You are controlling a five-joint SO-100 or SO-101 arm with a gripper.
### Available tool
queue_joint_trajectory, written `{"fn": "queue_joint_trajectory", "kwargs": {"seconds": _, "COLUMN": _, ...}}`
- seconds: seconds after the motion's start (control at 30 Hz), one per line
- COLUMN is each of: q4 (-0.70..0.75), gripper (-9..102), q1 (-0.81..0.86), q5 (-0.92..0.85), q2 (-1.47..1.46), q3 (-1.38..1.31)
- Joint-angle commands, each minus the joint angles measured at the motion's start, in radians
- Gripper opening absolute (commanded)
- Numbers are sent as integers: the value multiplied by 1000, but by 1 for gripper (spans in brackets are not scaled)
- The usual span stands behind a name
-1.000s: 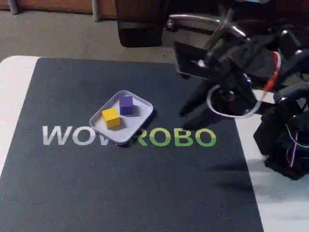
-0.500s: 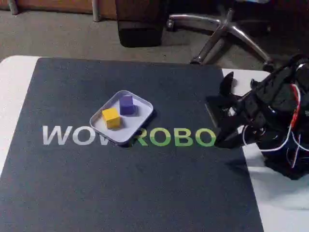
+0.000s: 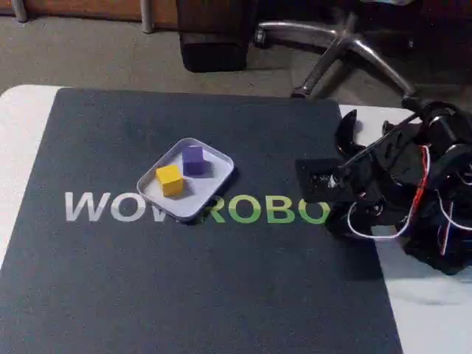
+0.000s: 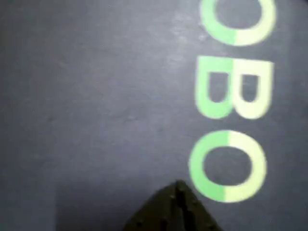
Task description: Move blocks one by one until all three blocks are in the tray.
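The pale lavender-grey tray (image 3: 193,200) lies on the dark mat left of centre in the fixed view. Inside it, a yellow block (image 3: 169,180) sits at the front left and a dark purple block (image 3: 193,159) just behind it to the right, both resting flat. My gripper (image 3: 333,218) is far to the right of the tray, folded low over the mat's right edge near the last green letter. In the wrist view the gripper (image 4: 176,195) pokes in at the bottom, its dark fingers closed to a point with nothing held.
The dark mat (image 3: 184,287) carries white and green lettering (image 3: 273,210) across its middle. The white table edge (image 3: 22,140) shows at left, and a chair base (image 3: 346,51) stands on the floor behind. My arm's body and wires (image 3: 428,199) fill the right side.
The arm has drawn back to the right and folded down, and the gripper has sunk close to the mat by the green letters. The tray and both blocks have not moved.
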Motion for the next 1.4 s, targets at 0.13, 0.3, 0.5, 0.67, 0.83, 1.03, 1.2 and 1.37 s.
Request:
{"fn": "queue_joint_trajectory", "kwargs": {"seconds": 0.13, "q4": -5, "gripper": -7, "q1": 6, "q5": -8, "q2": 3, "q3": -3}}
{"fn": "queue_joint_trajectory", "kwargs": {"seconds": 0.3, "q4": -5, "gripper": -7, "q1": 8, "q5": -8, "q2": 3, "q3": -3}}
{"fn": "queue_joint_trajectory", "kwargs": {"seconds": 0.5, "q4": -5, "gripper": -7, "q1": 8, "q5": -8, "q2": 3, "q3": -3}}
{"fn": "queue_joint_trajectory", "kwargs": {"seconds": 0.67, "q4": -5, "gripper": -7, "q1": -58, "q5": 2, "q2": 3, "q3": -3}}
{"fn": "queue_joint_trajectory", "kwargs": {"seconds": 0.83, "q4": -5, "gripper": -7, "q1": -81, "q5": -5, "q2": 5, "q3": -3}}
{"fn": "queue_joint_trajectory", "kwargs": {"seconds": 1.03, "q4": -5, "gripper": -7, "q1": -69, "q5": -5, "q2": 5, "q3": -3}}
{"fn": "queue_joint_trajectory", "kwargs": {"seconds": 1.2, "q4": -5, "gripper": -7, "q1": -66, "q5": -5, "q2": 5, "q3": -3}}
{"fn": "queue_joint_trajectory", "kwargs": {"seconds": 1.37, "q4": -5, "gripper": -7, "q1": -63, "q5": -5, "q2": 5, "q3": -3}}
